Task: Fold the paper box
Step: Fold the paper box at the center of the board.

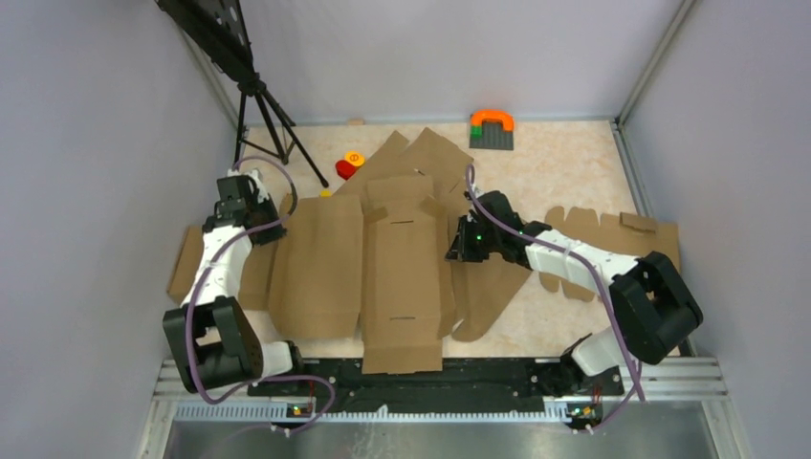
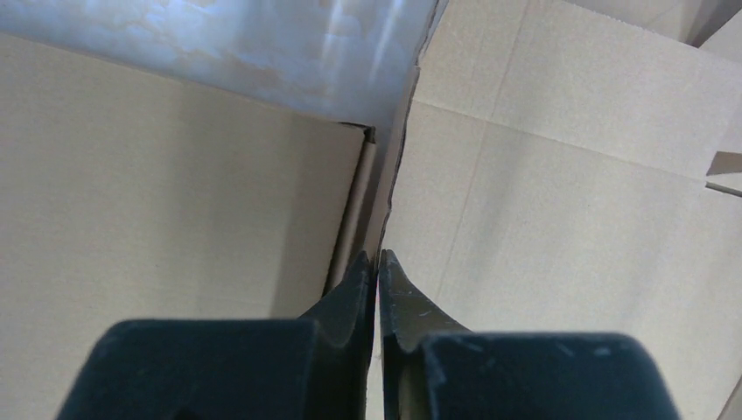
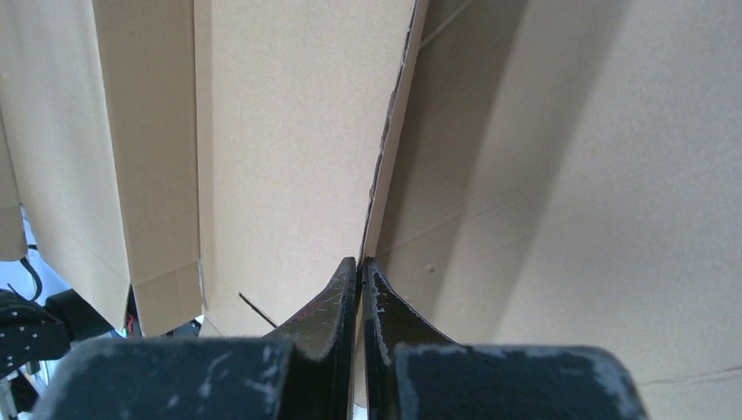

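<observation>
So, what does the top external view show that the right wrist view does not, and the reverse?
Only the top external view shows the whole brown corrugated cardboard paper box spread out on the beige table, together with the black tripod and the orange-and-grey toy block at the far side. Only the right wrist view shows, close up, the black fingers of the right gripper shut on one thin edge of the box. Both show that gripper and the box's brown cardboard.
</observation>
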Available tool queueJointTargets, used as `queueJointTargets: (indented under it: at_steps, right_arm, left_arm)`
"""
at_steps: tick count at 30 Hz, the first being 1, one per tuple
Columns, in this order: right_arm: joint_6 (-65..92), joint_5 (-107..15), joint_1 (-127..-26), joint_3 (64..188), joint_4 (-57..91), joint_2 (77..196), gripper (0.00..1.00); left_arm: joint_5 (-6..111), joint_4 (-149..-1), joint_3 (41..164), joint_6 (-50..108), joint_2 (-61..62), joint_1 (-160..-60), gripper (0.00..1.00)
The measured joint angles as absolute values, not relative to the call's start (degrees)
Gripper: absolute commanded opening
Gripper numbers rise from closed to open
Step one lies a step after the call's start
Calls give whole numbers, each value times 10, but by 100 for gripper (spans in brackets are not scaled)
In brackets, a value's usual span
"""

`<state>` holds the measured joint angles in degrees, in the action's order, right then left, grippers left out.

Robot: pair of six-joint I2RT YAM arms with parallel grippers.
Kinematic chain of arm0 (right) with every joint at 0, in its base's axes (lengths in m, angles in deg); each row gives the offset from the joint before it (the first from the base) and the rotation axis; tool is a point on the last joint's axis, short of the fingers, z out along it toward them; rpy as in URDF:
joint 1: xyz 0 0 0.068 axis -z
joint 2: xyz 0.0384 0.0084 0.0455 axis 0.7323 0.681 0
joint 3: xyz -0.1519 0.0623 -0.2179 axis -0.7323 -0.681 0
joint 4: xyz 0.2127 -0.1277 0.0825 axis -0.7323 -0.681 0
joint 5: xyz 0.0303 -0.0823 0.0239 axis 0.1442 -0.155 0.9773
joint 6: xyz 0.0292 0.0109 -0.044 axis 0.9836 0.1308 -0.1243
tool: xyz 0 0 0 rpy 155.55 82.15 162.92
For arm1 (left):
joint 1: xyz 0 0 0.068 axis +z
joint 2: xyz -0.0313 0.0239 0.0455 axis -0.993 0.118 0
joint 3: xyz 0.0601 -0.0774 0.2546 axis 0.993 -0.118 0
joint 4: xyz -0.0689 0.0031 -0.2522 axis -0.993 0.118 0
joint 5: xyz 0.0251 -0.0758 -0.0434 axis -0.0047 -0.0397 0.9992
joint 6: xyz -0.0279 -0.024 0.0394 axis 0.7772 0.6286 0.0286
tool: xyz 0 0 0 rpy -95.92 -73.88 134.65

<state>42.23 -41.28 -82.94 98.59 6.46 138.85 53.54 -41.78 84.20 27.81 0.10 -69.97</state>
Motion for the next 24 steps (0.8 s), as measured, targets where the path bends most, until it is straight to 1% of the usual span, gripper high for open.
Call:
queueJointTargets:
  at_steps: [3, 11, 15, 16, 21, 23, 24]
  right_arm:
    - [429, -409, -834, 989, 72, 1399, 0]
    - [437, -404, -834, 989, 78, 1402, 0]
    - [437, -404, -834, 991, 76, 1405, 0]
    - [437, -404, -834, 992, 78, 1407, 0]
    - [437, -404, -834, 992, 76, 1408, 0]
    - [437, -404, -834, 993, 75, 1408, 0]
    - [436, -404, -834, 995, 72, 1408, 0]
  left_arm:
    - [524, -430, 842, 272, 14, -699, 14]
    - [505, -432, 842, 271, 54, -699, 31]
    - [492, -430, 842, 271, 54, -699, 33]
    - [489, -428, 842, 271, 54, -699, 36]
    - [473, -425, 842, 268, 49, -699, 70]
    - [469, -421, 842, 266, 40, -699, 81]
    - [466, -419, 843, 264, 33, -699, 89]
